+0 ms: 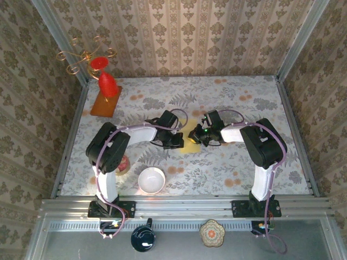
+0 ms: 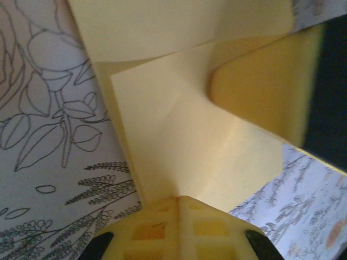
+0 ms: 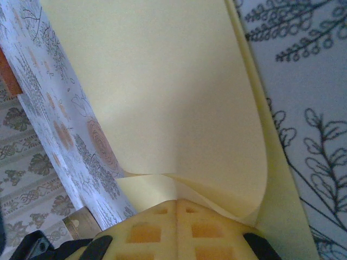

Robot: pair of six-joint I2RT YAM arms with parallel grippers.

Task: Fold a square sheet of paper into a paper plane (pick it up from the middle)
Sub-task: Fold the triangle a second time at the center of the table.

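In the middle of the flowery worktop (image 1: 238, 108), a bit past the white bowl (image 1: 152, 180), lies the yellow sheet of paper (image 1: 190, 145). The left end effector (image 1: 177, 142) has its fingers pressed together on one edge of it. The right end effector (image 1: 199, 136) is pinched tight on the other side, and the paper curls up there. The sheet has folds in it.
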